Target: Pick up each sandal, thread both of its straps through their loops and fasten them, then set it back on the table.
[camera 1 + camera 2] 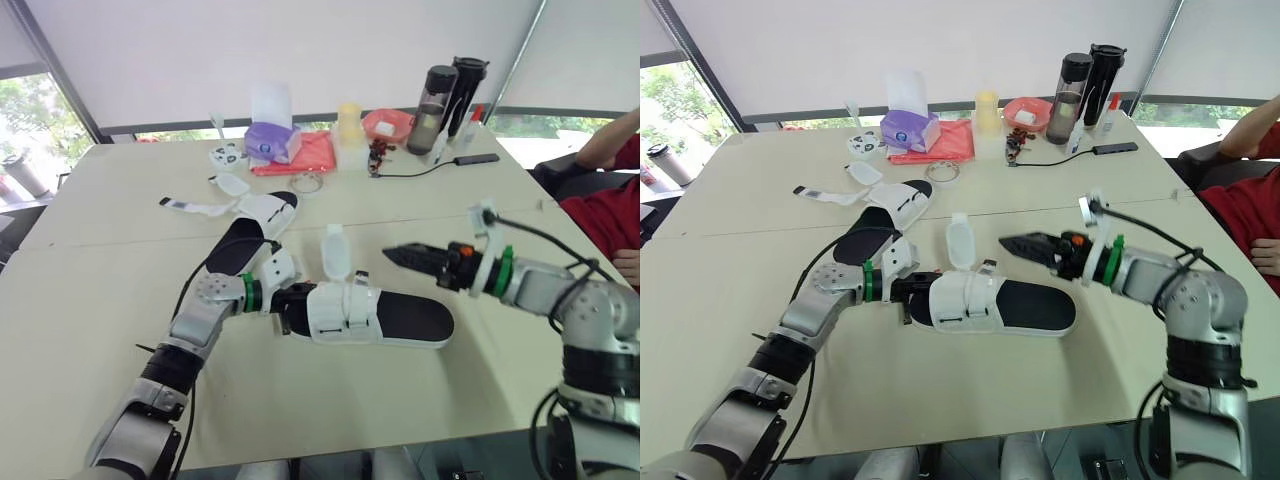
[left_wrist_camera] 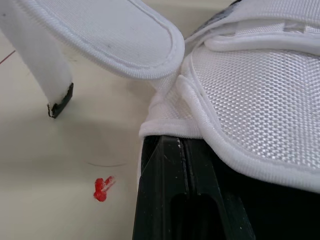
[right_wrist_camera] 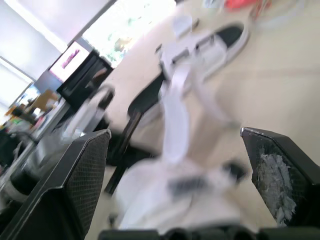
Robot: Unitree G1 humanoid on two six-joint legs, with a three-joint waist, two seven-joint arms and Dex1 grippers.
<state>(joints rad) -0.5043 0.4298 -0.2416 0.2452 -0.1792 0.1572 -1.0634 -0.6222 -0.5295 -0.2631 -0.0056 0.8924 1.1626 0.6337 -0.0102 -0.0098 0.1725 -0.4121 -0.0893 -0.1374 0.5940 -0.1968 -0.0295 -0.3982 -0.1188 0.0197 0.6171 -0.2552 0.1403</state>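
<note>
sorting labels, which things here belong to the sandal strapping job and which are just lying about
Job: near sandal, far sandal.
Lying about: tissue box, red cloth, bottles, yellow cup, pink bowl.

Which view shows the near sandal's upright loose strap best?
Left eye view: the strap stands whole above the near sandal. Right eye view matches; left wrist view cuts it off; right wrist view shows it too.

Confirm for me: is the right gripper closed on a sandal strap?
No: in the right wrist view the right gripper has its two fingers spread wide apart, clamping nothing.
</note>
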